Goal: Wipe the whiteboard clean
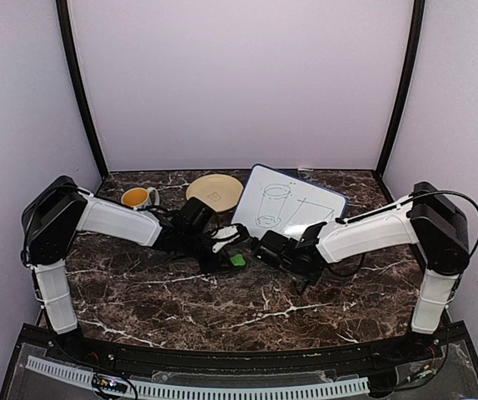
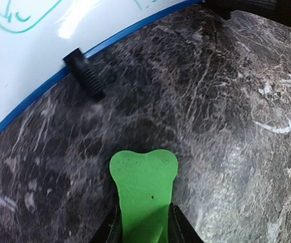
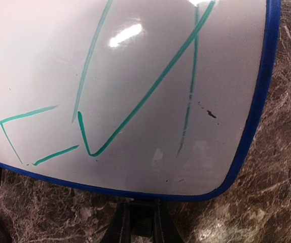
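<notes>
The whiteboard [image 1: 293, 204] has a dark-blue frame and green line sketches, and lies tilted at the back centre. It fills the right wrist view [image 3: 135, 91]. My right gripper [image 3: 141, 228] sits at the board's near edge, shut on a small black foot under the frame; it is at the centre of the top view [image 1: 266, 248]. My left gripper [image 2: 144, 230] is shut on a flat green eraser [image 2: 143, 185] and holds it over the marble, just short of the board's edge [image 2: 29, 50] and its black foot [image 2: 84, 76]. The eraser also shows in the top view [image 1: 237, 260].
A round yellow plate [image 1: 215, 192] and a white cup [image 1: 139, 197] with an orange inside stand at the back left of the marble table [image 1: 181, 300]. The two grippers are close together at the centre. Walls close the table on three sides.
</notes>
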`<act>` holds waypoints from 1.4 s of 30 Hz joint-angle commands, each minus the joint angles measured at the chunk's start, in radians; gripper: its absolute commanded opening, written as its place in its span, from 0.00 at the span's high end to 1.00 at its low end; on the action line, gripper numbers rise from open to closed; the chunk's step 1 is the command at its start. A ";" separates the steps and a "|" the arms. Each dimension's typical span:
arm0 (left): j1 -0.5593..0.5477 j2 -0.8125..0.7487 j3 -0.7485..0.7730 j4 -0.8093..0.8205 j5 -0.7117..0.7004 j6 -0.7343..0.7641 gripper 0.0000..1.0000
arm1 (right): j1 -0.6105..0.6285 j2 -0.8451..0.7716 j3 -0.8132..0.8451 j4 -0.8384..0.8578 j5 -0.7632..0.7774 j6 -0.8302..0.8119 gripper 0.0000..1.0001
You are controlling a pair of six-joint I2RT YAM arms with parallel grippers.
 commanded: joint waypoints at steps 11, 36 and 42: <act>0.049 -0.288 -0.257 0.080 -0.214 -0.217 0.76 | 0.146 0.097 0.164 -0.146 0.041 0.218 0.82; 0.063 -0.309 -0.318 0.097 -0.180 -0.295 0.75 | 0.225 -0.252 0.008 0.249 -0.040 -0.596 0.24; 0.064 -0.313 -0.335 0.111 -0.172 -0.305 0.75 | -0.037 -0.631 -0.219 0.568 -0.374 -0.893 0.01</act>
